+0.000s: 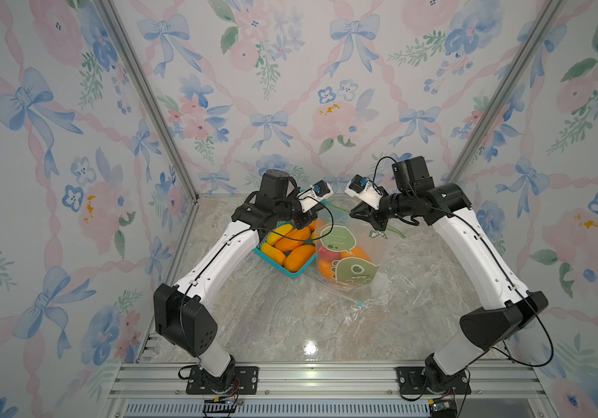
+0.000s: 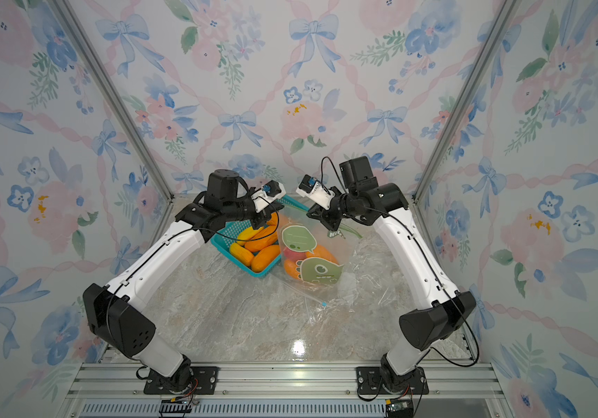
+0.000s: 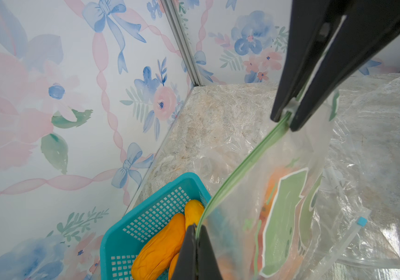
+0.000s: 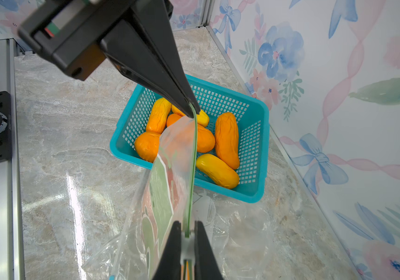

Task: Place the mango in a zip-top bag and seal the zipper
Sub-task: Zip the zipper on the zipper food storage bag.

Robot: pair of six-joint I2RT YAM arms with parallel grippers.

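**Zip-top bag** (image 1: 337,237): zipper (image 3: 242,164) stretched straight between left fingers (image 3: 187,252), clamped on its end, and right fingers (image 4: 171,254), closed on what looks like the slider (image 4: 187,244), ready for sealing.
**Mango** (image 1: 325,269): inside, below both fingers.

My left arm (image 1: 218,260) and right arm (image 1: 471,249) were bent inward, wrists facing. Left gripper (image 3: 196,234) and right gripper (image 4: 187,232) were both clamped tight, tips apart.

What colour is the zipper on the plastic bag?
Green. The zipper shows best in the left wrist view, as a thin green line along the bag's top edge.
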